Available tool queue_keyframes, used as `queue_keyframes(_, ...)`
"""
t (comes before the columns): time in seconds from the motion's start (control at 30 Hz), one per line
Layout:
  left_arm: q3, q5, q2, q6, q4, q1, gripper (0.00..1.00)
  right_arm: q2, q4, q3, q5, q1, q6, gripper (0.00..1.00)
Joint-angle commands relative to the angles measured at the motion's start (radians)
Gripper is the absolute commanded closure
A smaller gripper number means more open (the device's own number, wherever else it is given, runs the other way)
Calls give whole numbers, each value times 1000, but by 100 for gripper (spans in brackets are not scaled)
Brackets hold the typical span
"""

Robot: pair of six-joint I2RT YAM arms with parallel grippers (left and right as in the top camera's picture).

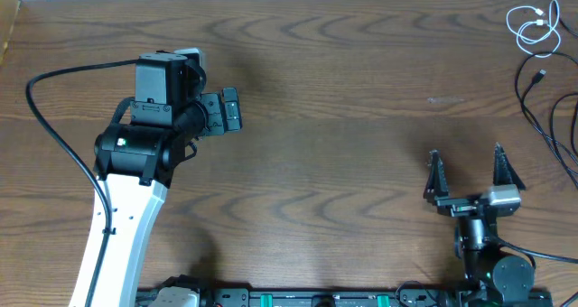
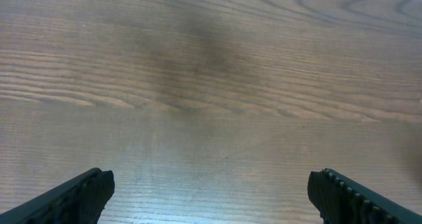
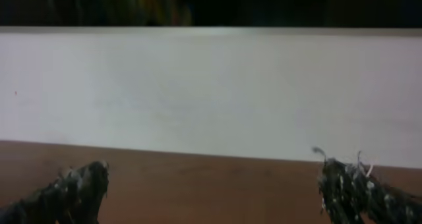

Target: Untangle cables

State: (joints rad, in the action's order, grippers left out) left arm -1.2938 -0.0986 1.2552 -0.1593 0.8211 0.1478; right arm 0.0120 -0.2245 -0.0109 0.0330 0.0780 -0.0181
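Overhead, the white cable (image 1: 526, 38) lies coiled in small loops at the far right corner of the bench (image 1: 343, 90). The black cable (image 1: 521, 90) trails in thin curves just nearer along the right edge and runs out of the picture there. Whether the two cords cross is too small to tell.

Left fingers (image 1: 232, 108) hang over the left half of the bench, well apart from both cables, on an arm with a thick black wire (image 1: 41, 72) looping out toward the left edge. In the left wrist view they stand wide apart, one finger in each lower corner, with only bare wood grain between them.

Right fingers (image 1: 434, 173) sit about midway between front and back on the right side, spread wide with nothing between them, and nearer to the black cable than to the white one. The right wrist view is blurred, showing both finger tips apart over brown wood with a pale band beyond.
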Motion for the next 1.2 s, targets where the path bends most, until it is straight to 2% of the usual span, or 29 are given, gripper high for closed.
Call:
queue_keyframes(0.0, -17, 13, 4, 6, 2, 0, 1, -7, 93, 6, 3, 9, -14, 1)
queue_keyframes(0.2, -17, 13, 4, 5, 2, 0, 1, -7, 297, 6, -1, 9, -14, 1)
queue_keyframes(1.17, -17, 13, 4, 5, 2, 0, 1, -6, 297, 5, -1, 9, -14, 1)
